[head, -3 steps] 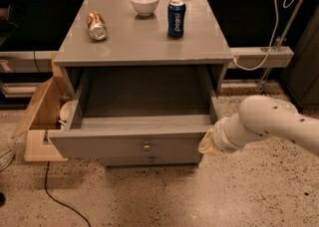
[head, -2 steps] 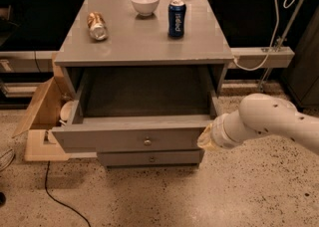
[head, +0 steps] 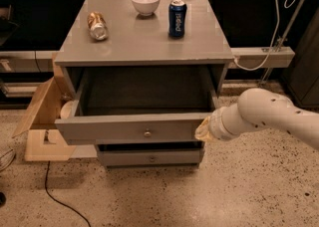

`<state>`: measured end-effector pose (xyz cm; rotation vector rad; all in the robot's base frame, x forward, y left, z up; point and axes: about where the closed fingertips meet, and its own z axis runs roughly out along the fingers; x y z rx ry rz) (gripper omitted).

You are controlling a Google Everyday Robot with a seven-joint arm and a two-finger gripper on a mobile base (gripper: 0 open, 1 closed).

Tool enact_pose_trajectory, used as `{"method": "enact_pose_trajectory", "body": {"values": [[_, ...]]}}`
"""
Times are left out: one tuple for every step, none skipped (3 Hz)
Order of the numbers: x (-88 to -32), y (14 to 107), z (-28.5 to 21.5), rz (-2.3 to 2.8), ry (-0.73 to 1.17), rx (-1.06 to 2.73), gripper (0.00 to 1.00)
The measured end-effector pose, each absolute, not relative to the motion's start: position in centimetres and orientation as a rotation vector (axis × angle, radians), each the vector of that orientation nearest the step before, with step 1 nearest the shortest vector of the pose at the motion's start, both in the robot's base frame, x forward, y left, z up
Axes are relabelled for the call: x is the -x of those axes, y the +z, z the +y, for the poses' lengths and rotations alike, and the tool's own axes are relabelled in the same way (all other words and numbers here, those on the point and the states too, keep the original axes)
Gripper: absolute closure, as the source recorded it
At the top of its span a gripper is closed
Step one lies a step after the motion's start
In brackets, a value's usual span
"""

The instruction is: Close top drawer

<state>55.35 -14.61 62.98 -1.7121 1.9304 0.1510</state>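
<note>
The top drawer (head: 134, 129) of the grey cabinet is pulled out, its grey box showing inside, with a small round metal knob (head: 147, 133) at the centre of its flat front. My gripper (head: 204, 130) comes in from the right on a white arm and sits against the right end of the drawer front. A lower grey drawer (head: 149, 158) shows just beneath it.
On the cabinet top (head: 144, 42) stand a white bowl (head: 145, 2), an upright blue can (head: 177, 18) and a can lying on its side (head: 97, 25). An open cardboard box (head: 42, 116) stands left of the cabinet. A black cable (head: 55, 196) lies on the speckled floor.
The drawer front has moved back toward the cabinet, so less of the box inside shows. My gripper has followed it, staying at its right end.
</note>
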Motion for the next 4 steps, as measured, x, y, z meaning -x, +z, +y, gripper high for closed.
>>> {"method": "enact_pose_trajectory", "body": {"values": [[-55.8,63.1,-14.5,1.876,0.151,1.731,1.0],[-57.3,63.2,-14.4,1.759,0.124,1.784,1.0],[-58.8,63.2,-14.2,1.686,0.091,1.836,1.0],[-60.4,63.0,-14.1,1.658,0.074,1.848,1.0]]}}
